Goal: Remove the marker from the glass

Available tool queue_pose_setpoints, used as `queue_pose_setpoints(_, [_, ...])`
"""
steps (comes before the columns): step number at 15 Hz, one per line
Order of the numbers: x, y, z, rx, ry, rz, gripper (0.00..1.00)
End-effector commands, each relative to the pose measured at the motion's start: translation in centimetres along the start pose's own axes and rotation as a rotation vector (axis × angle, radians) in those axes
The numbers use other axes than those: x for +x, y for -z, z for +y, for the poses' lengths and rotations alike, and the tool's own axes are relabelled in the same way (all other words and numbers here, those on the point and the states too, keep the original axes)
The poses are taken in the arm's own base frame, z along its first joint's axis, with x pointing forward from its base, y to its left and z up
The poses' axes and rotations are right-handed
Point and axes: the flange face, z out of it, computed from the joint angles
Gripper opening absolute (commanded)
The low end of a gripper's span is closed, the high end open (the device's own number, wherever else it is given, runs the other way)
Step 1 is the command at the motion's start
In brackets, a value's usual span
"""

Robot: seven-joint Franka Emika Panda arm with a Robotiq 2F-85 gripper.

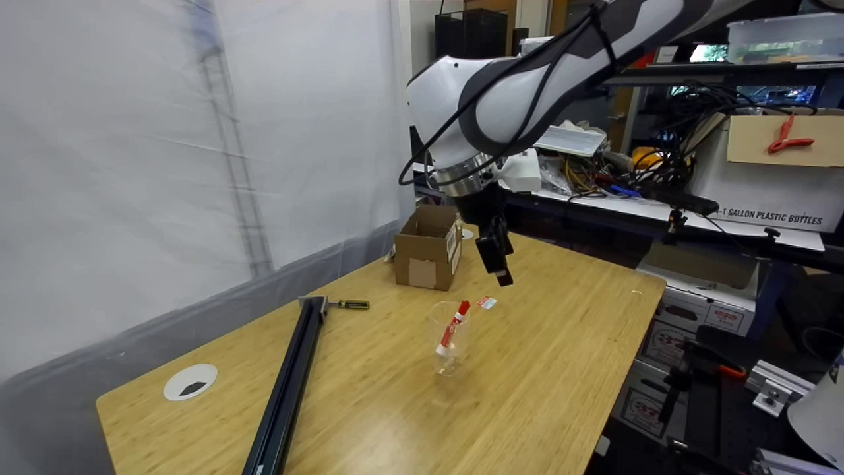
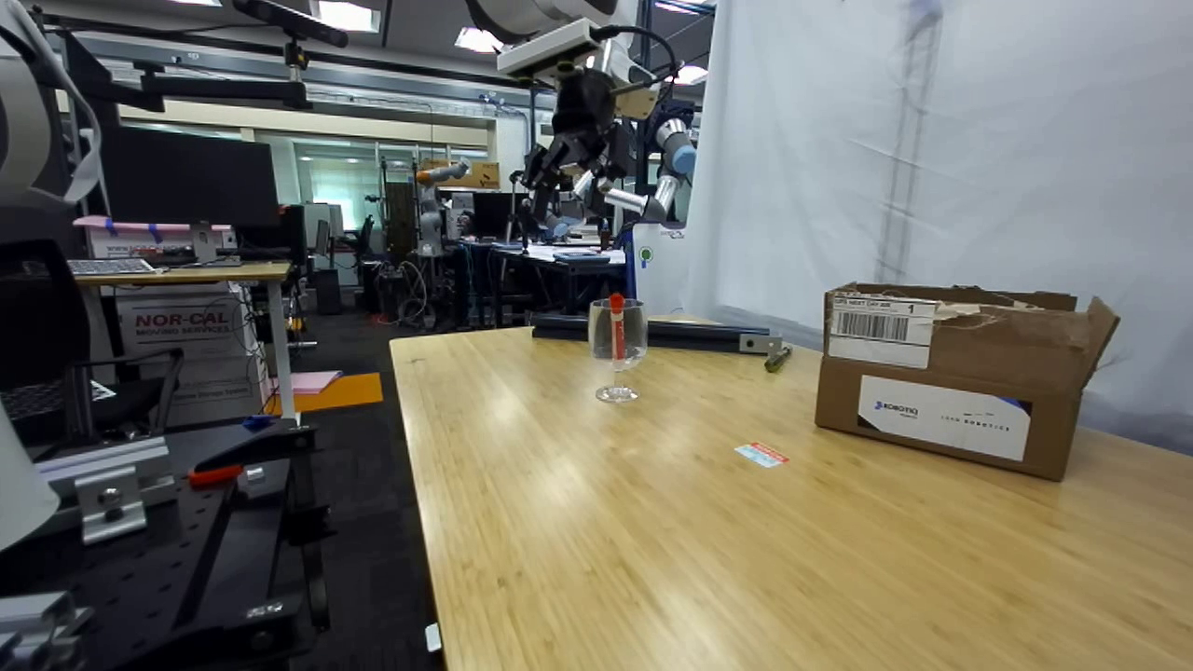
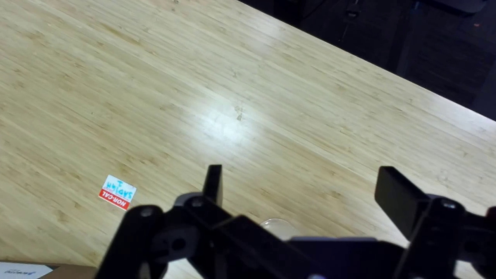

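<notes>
We see marker point(image 1: 452, 329) inside glass point(image 1: 461, 342), red end up, leaning toward one o'clock in exterior view. Glass upright on tabletop point(image 1: 541, 343). From glass, same view: box point(image 1: 422, 257) between eleven and twelve, label point(image 1: 486, 302) between one and two, screwdriver point(image 1: 353, 304) at ten, rod point(image 1: 288, 388) between eight and nine. End effector point(image 3: 300, 176) hangs above tabletop, apart from glass in both exterior views; wrist view shows us jaws spread wide.
</notes>
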Motion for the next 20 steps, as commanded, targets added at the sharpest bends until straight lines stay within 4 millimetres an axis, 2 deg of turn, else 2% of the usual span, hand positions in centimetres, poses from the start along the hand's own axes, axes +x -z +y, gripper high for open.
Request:
queue_pose_setpoints(1, [1.9, -0.4, 0.4, -0.02, 0.036, -0.032, 1.0])
queue_pose_setpoints(7, [5.0, -2.8, 0.8, -0.05, 0.073, -0.073, 1.0])
queue_pose_setpoints(11, [6.6, -3.8, 0.9, -0.066, 0.102, -0.092, 1.0])
queue_pose_setpoints(20, [8.5, -2.9, 1.3, -0.094, 0.15, -0.091, 1.0])
